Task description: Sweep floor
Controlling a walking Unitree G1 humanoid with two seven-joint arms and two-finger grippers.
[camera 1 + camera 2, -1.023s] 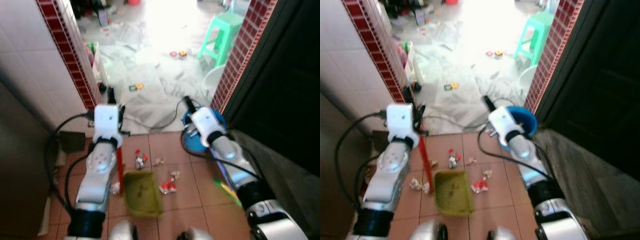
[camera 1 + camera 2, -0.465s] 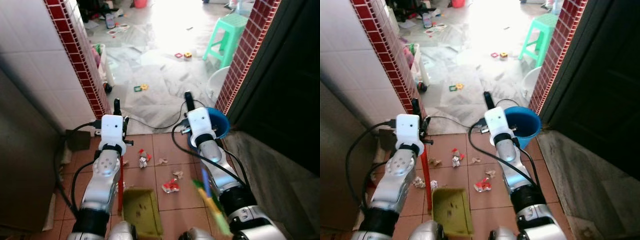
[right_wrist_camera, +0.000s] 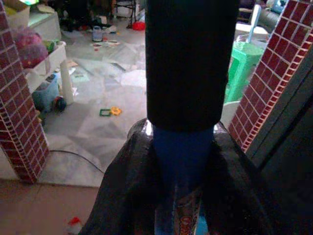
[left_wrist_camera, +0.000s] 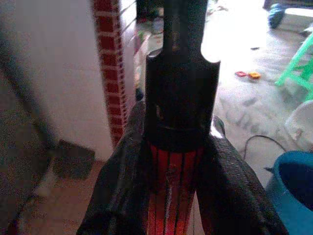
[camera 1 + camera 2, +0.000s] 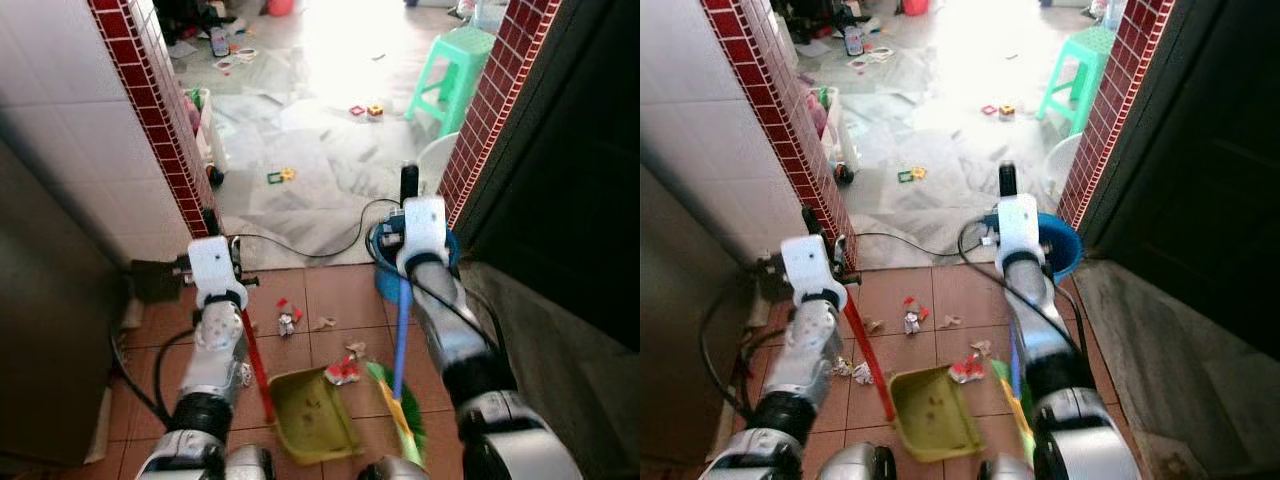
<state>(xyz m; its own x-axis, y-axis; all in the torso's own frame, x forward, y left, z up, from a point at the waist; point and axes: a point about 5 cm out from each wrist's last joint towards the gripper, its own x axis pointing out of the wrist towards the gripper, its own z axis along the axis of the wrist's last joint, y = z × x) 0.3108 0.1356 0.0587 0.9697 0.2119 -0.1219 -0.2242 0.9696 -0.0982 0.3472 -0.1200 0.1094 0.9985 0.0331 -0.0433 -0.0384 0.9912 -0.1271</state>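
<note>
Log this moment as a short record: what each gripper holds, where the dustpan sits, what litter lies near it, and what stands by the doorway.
left gripper: shut on red dustpan handle
right gripper: shut on blue broom handle
dustpan: yellow-green, on the brown tiles between the arms
broom head: green, on the floor beside the dustpan
litter: red and white scraps at the pan's mouth, more further ahead
blue bucket: behind the right arm, at the brick doorpost
green stool: in the bright room beyond

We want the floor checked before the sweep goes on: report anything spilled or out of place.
Red and white scraps lie scattered on the brown tiles ahead of the green dustpan, one crumpled piece at its edge. A black cable trails across the doorway, and small toys litter the pale floor beyond.
</note>
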